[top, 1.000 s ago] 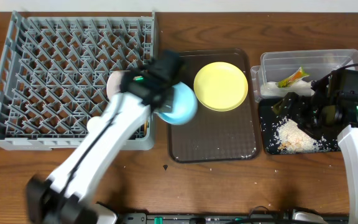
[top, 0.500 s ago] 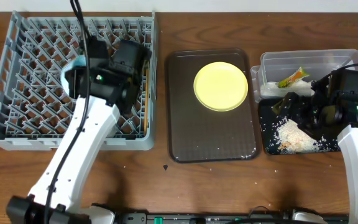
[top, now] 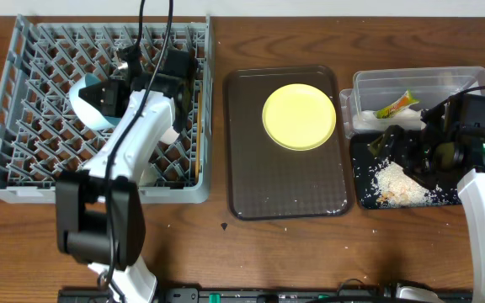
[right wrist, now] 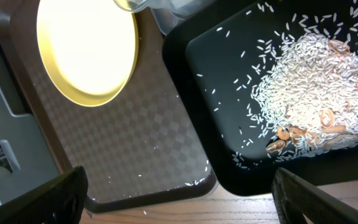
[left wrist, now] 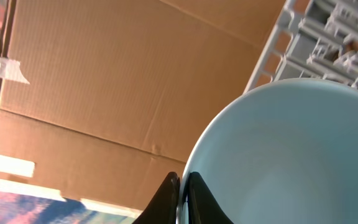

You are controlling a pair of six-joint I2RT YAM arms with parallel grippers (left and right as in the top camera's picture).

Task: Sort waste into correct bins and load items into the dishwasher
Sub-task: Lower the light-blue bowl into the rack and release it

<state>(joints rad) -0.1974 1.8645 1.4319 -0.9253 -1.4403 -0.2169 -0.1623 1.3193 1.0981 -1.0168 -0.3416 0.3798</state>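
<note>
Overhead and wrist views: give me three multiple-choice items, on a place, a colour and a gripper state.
1. The round yellow plate lies on: A) the grey pegged plastic dish rack; B) the dark brown rectangular serving tray; C) the glossy black rectangular tray.
2. The bowl clamped in the left gripper is: A) light blue; B) white; C) yellow.
3. The right gripper is: A) shut tight; B) out of view; C) open.
Answers: 1 B, it sits on the brown tray. 2 A, blue rim between the fingers, over the rack. 3 C, its fingers stand wide apart above the black tray.
</note>
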